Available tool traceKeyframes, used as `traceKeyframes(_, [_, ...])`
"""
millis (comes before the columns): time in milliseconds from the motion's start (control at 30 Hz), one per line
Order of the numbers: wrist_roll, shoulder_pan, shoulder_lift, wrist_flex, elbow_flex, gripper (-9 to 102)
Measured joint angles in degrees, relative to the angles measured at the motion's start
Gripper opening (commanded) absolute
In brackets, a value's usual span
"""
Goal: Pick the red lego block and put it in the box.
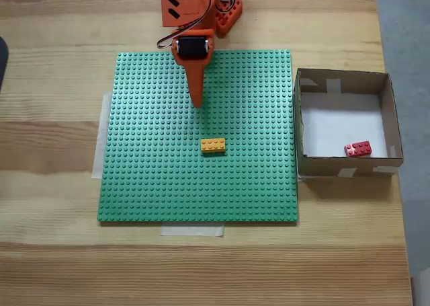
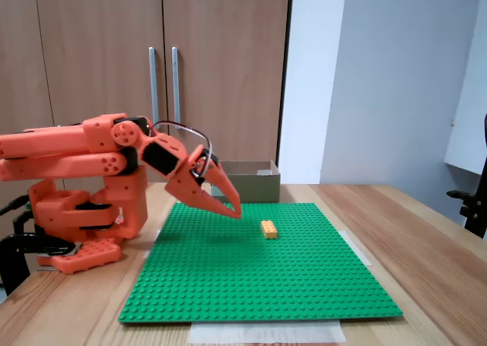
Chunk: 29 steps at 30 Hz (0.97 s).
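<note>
The red lego block point(image 1: 358, 148) lies on the white floor inside the box point(image 1: 343, 167), near its front right corner. In a fixed view from the side the box point(image 2: 247, 182) sits behind the green baseplate, and the block inside it is hidden by the wall. My orange gripper point(image 1: 197, 104) hangs over the upper middle of the baseplate, pointing down at it, far left of the box. Its fingers point(image 2: 233, 208) are together with nothing between them.
A green studded baseplate point(image 1: 148, 185) is taped to the wooden table. A yellow-orange brick point(image 1: 213, 145) sits on it just below the gripper; the same brick point(image 2: 268, 229) shows from the side. The arm's base point(image 2: 84, 232) stands at the plate's far edge.
</note>
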Motion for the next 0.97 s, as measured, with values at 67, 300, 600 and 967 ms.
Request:
traceKeyframes(67, [0.0,0.0,0.0,0.1,0.0,-1])
traceKeyframes(300, [0.0,0.1,0.5,0.6,0.0,-1])
traceKeyframes(600, [-0.4,0.1,1.5,2.0,0.0,-1])
traceKeyframes(967, [-0.8,0.1,1.5,2.1,0.0,-1])
